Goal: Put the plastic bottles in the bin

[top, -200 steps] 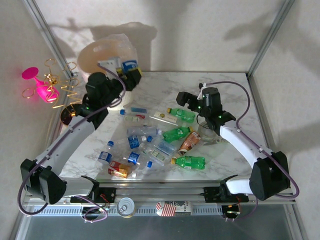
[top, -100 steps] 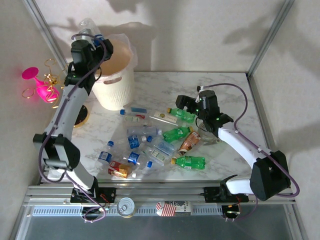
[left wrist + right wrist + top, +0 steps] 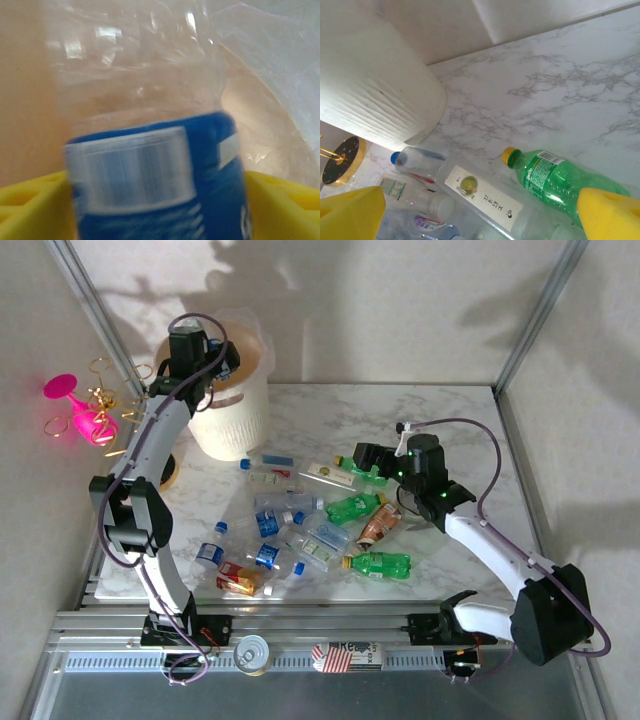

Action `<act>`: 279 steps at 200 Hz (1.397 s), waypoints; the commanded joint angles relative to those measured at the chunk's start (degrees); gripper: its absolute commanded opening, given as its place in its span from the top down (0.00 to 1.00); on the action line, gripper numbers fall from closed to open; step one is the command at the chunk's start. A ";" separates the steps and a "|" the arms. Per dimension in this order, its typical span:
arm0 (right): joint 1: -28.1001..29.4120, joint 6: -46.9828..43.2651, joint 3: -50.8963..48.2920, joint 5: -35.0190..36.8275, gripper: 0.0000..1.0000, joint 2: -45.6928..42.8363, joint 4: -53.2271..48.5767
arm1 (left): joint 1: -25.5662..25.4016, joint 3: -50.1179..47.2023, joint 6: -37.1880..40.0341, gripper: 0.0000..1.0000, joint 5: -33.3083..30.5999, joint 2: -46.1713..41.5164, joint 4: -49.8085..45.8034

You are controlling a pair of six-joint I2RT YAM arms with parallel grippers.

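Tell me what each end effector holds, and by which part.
Left end effector: a clear blue-labelled bottle, clamped across its labelled middle, above the bin. Right end effector: open, holding nothing, above a green bottle.

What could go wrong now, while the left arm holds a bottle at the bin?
1. The blue-labelled bottle in the left gripper may catch on the loose liner of the bin when it is released.
2. The open right gripper hovers by a green bottle lying beside a clear bottle; closing may push both away.
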 commanded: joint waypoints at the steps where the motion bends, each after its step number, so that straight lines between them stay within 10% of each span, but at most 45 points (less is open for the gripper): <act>1: 0.53 -1.73 -0.87 -0.85 0.01 -1.46 2.35 | -0.47 2.76 0.25 0.04 0.48 -1.00 -1.01; 101: 0.57 -0.90 -1.48 -3.52 0.01 1.50 2.04 | -6.99 1.34 5.12 0.00 -0.51 -14.44 2.47; 203: 0.58 -0.42 4.03 4.72 0.01 6.34 -18.27 | -20.34 -49.09 -7.94 0.00 2.39 -43.71 34.98; 279: 1.34 12.14 -2.60 3.63 0.06 1.91 -25.83 | -31.14 -68.39 -17.45 0.00 -6.13 -42.79 44.72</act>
